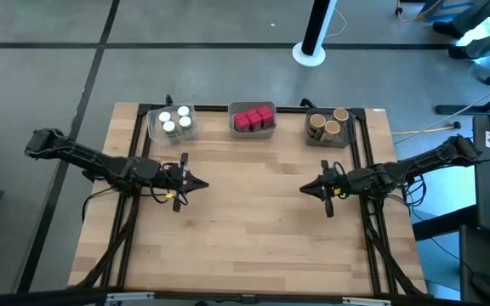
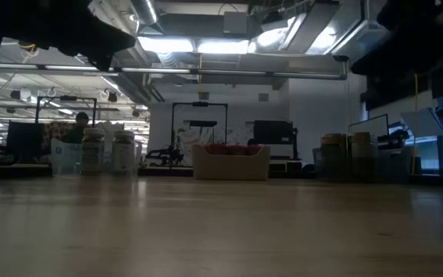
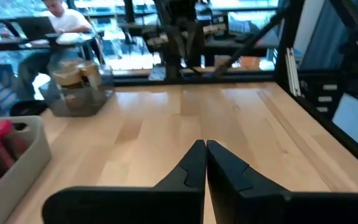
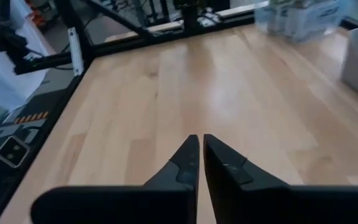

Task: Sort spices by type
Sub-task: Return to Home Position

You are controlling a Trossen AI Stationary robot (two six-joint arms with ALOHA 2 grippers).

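Along the table's far edge stand three trays. The left tray (image 1: 171,124) holds several white-capped round jars (image 1: 175,121), the middle tray (image 1: 253,120) holds red packets (image 1: 254,117), and the right tray (image 1: 328,127) holds tan-brown jars (image 1: 327,124). My left gripper (image 1: 204,183) hovers over the table's left middle, shut and holding nothing (image 3: 204,147). My right gripper (image 1: 304,189) hovers over the right middle, shut and holding nothing (image 4: 201,140). Both point toward the table's centre.
Bare wooden tabletop (image 1: 253,221) lies between and in front of the two grippers. Black frame rails (image 1: 360,144) run along the table's sides. A white pole base (image 1: 309,53) stands on the floor beyond the far edge. A person (image 3: 61,18) sits in the room behind.
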